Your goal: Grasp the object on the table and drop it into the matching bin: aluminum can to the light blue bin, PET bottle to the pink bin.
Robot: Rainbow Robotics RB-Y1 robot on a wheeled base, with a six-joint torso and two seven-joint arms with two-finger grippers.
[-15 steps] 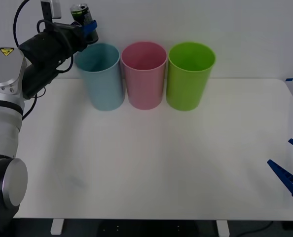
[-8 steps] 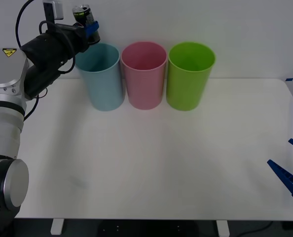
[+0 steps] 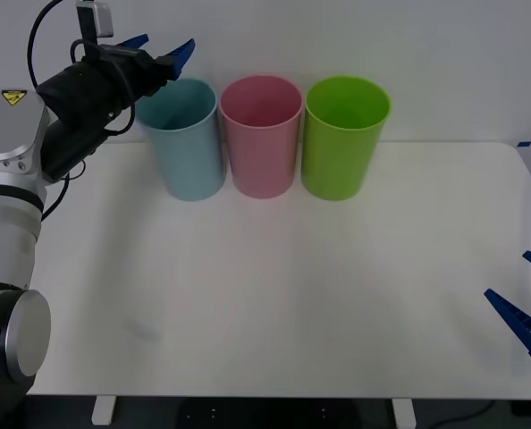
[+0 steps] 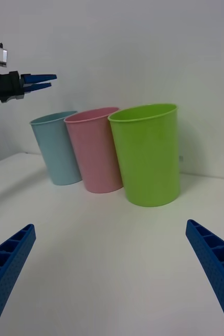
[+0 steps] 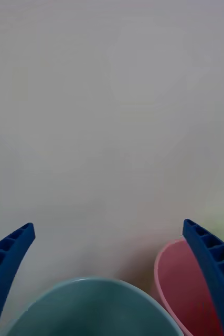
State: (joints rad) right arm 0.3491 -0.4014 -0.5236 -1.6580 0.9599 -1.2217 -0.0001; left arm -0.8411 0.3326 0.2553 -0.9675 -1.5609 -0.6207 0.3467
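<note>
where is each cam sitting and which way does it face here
Front: above the arms, looking down at the table; left gripper open over the light blue bin.
Right wrist: low by the table's edge, facing the bins, own fingers apart.
Left wrist: above the bins, facing the wall.
All three share the light blue bin and pink bin.

Light is bright, soft and even in all views, seemingly from overhead. The white desk (image 3: 274, 295) shows only faint, diffuse shadows at the feet of the three bins and down the table's left side, and no hard glare. The front view is sharp across the frame. In the left wrist view the near blue bin (image 5: 91, 307) rim looks soft and slightly blurred.
</note>
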